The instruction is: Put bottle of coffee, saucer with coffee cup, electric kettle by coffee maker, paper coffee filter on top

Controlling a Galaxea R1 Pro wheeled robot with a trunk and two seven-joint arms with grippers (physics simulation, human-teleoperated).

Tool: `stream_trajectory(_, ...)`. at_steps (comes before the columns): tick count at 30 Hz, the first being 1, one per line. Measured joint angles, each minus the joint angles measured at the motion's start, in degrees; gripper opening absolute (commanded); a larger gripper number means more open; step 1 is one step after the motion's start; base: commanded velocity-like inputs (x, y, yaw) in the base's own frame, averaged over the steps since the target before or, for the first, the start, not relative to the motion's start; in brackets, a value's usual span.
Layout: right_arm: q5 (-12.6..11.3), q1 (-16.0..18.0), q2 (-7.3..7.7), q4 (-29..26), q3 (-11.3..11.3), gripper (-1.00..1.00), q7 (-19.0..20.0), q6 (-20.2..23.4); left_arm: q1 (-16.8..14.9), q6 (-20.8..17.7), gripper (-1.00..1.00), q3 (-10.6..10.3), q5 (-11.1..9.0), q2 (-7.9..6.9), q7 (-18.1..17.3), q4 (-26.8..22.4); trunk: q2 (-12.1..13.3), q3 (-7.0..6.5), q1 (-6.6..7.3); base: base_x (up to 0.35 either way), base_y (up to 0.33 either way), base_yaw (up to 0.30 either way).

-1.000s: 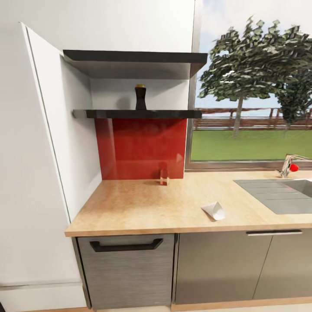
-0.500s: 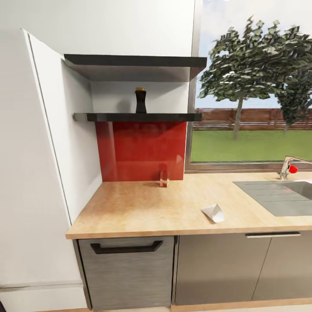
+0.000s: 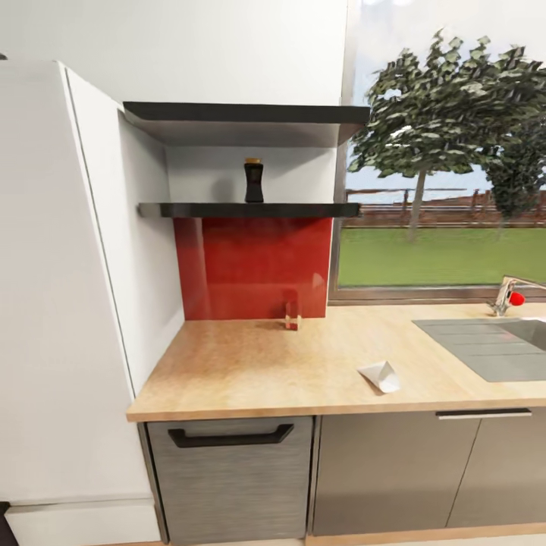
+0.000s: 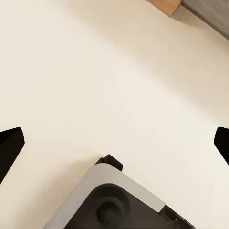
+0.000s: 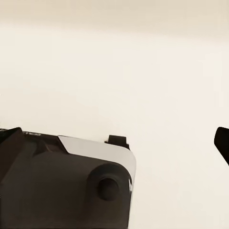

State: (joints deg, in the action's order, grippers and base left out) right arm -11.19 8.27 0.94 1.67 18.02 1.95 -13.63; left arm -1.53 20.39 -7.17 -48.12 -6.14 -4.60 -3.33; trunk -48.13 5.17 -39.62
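Legible text, labels, brands, numbers, signs: none; bottle of coffee [image 3: 253,180] on the kitchen shelf [image 3: 250,210] carries no readable label at this size; small red item [image 3: 292,315] on the countertop [image 3: 250,364] below that shelf shows no lettering; cabinet fronts under the countertop bear no markings.

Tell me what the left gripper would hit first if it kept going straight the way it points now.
Most likely the pale floor: the left gripper is open and points down at it, with part of the robot's base below its fingertips. Depth is unclear.
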Motion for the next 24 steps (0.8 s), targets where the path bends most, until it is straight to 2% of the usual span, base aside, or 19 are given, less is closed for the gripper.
stream_trajectory(10,0.0,0.0,0.03,0.0,0.0,1.0,0.0,0.0,0.0,0.0,1.0,-0.1,0.2,0.0,0.1,0.0,4.0,-1.8,2.2,0.011,0.294,0.0)
stream_trajectory(16,0.0,0.0,0.04,0.0,0.0,1.0,0.0,0.0,0.0,-0.1,1.0,0.0,-0.2,-0.08,0.1,0.0,6.4,-2.88,3.52,0.009,0.049,0.0)
stream_trajectory(24,0.0,0.0,0.03,0.0,0.0,1.0,0.0,0.0,0.0,-0.1,1.0,-0.4,0.5,-0.01,0.0,0.0,9.6,-4.31,5.28,0.001,0.005,0.0)
